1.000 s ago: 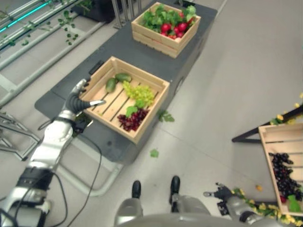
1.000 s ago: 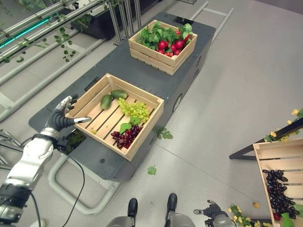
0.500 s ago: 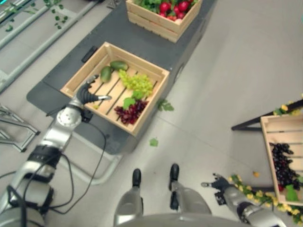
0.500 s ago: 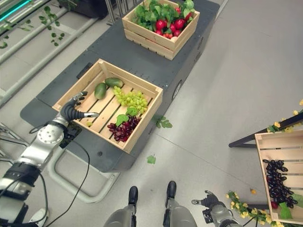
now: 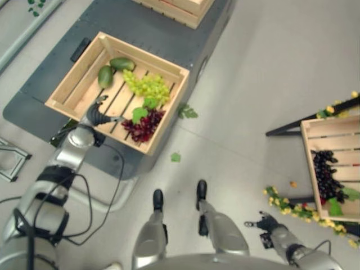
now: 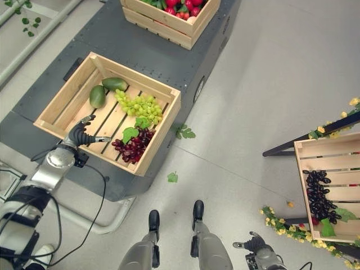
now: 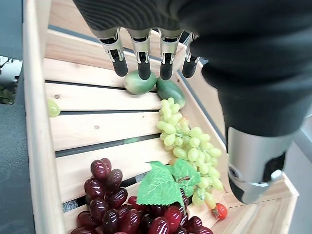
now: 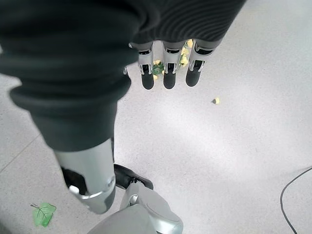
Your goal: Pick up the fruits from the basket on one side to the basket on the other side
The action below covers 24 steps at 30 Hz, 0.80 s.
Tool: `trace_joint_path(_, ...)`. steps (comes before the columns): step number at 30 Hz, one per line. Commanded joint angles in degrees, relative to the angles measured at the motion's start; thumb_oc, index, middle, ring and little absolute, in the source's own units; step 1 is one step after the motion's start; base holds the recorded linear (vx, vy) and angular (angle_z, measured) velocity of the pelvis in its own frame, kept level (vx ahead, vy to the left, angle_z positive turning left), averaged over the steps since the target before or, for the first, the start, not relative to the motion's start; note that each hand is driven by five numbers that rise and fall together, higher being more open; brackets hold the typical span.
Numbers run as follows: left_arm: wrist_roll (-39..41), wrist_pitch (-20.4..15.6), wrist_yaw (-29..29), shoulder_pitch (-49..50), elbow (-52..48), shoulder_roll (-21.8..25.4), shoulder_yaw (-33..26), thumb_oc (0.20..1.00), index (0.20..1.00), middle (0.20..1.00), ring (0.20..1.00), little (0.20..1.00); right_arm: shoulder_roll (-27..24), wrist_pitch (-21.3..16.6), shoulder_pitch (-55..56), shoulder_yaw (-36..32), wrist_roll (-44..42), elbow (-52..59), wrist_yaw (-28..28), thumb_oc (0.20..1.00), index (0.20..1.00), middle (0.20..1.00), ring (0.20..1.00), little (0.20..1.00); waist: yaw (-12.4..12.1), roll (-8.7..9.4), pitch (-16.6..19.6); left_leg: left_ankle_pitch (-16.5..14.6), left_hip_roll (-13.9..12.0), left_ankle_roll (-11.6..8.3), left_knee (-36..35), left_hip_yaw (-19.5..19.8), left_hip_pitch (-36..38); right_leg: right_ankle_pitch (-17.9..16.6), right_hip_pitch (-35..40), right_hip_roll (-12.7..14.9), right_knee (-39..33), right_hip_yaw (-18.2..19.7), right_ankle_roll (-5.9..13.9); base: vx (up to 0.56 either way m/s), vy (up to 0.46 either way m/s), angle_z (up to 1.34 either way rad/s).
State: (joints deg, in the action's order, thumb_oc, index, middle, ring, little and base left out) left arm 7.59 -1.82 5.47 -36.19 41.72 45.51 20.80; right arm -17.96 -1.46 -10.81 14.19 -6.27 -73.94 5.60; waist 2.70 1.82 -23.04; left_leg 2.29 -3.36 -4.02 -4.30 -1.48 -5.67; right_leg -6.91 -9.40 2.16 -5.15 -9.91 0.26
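Note:
A wooden crate (image 5: pixel 73 68) on the dark platform holds two green fruits (image 5: pixel 105 76), a bunch of green grapes (image 5: pixel 147 87) and dark red grapes (image 5: pixel 140 125) under a leaf. My left hand (image 5: pixel 97 116) hovers open over the crate's near rim. Its fingers (image 7: pixel 142 61) are straight above the slats and hold nothing, a short way from the red grapes (image 7: pixel 122 204). At the right stands a second crate (image 5: pixel 315 126) with dark grapes (image 5: pixel 325 174). My right hand (image 5: pixel 264 223) hangs low and open over the floor, fingers (image 8: pixel 165 73) straight.
A third crate (image 6: pixel 169 25) of red fruits and leaves sits further back on the platform (image 6: pixel 50 79). A loose green grape (image 7: pixel 53 107) and a small red fruit (image 7: pixel 220 210) lie in the left crate. Leaves (image 6: pixel 172 177) lie on the floor, and yellow flowers (image 5: pixel 292 208) trim the right stand.
The whole view has shifted, so the camera moved. My left hand has gone from the crate's left corner along the near rim, closer to the red grapes. The right hand hangs as before.

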Motion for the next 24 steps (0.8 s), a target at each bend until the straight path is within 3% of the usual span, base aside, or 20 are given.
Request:
trace_joint_path(1,0.6,-1.1,2.2,-4.7,3.5,1.4,-2.7,1.000,1.000,1.000,1.000,1.000,-0.1,-0.9,2.1,1.8,-0.7,1.2,0.8,1.000,1.000,1.000,1.000,1.000,0.3,1.72,2.0,5.3,2.7,2.44,0.1,-0.3,-6.8,-2.4,-6.2,2.0,3.4,3.2,6.16,0.00,0.000,0.00)
trace_joint_path(10,4.0,-1.1,1.8,-6.2,7.6,-0.1,-2.7,1.000,1.000,1.000,1.000,1.000,0.0,-1.1,1.3,2.6,-1.2,1.8,1.4,1.000,1.000,1.000,1.000,1.000,0.4,2.59,-0.4,5.7,2.7,2.45,0.3,0.0,-8.0,-2.7,-7.4,1.9,3.8,3.3,6.17,0.00,0.000,0.00)
trace_joint_path(24,5.1,-2.5,3.7,2.6,-5.6,-6.6,-4.8,1.000,1.000,1.000,1.000,1.000,-0.2,-1.8,1.7,1.6,-1.9,5.2,2.8,1.000,1.000,1.000,1.000,1.000,0.9,1.84,-3.0,5.8,2.9,2.64,0.5,-0.4,-9.4,-2.8,-9.5,1.9,4.5,4.3,5.85,0.00,0.001,-0.01)
